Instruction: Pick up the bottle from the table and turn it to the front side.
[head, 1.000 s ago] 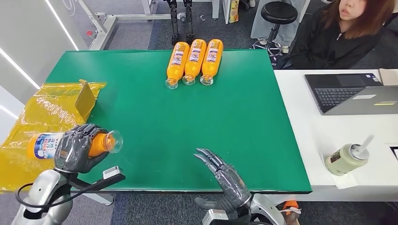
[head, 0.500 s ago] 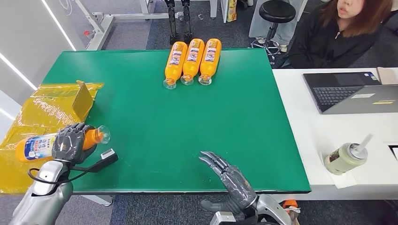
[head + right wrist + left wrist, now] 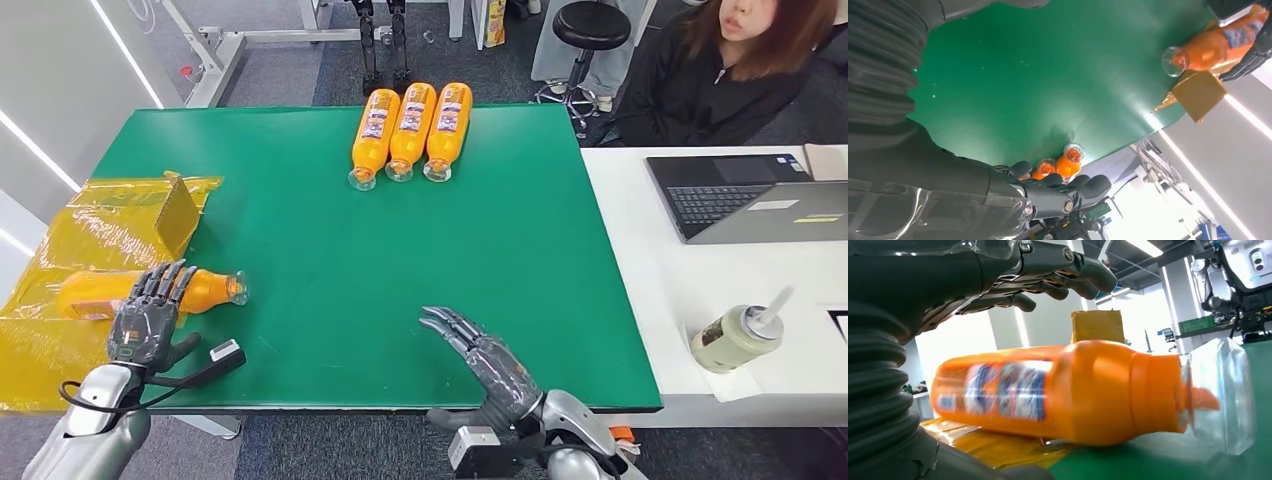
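Orange bottle (image 3: 150, 292) lying on its side at the table's left edge, body over the yellow plastic sheet (image 3: 70, 240), clear cap (image 3: 237, 287) pointing right onto the green table (image 3: 400, 250). Seen from the head camera, label side turned away, plain orange showing on top; in the left wrist view (image 3: 1063, 392), a blurred blue-and-white label on the flank facing the palm. Left hand (image 3: 148, 318) just behind the bottle on the near side, fingers (image 3: 165, 280) spread and straightened, reaching up over the bottle's middle. In the left wrist view, fingertips (image 3: 1068, 282) arched above the bottle with daylight between, so nothing gripped, hand loose and empty. Whether the palm brushes the bottle, not clear.

Right hand (image 3: 480, 360) well above the near edge of the green table, well apart from the bottle, fingers extended and slightly fanned, holding nothing.

Three more orange bottles (image 3: 410, 130) side by side at the far edge, caps toward the robot. Small cardboard box (image 3: 180, 212) standing on the yellow sheet beyond the bottle. Laptop (image 3: 745, 195) and lidded cup with straw (image 3: 738, 335) on the white desk at right, a seated person (image 3: 720, 80) behind.
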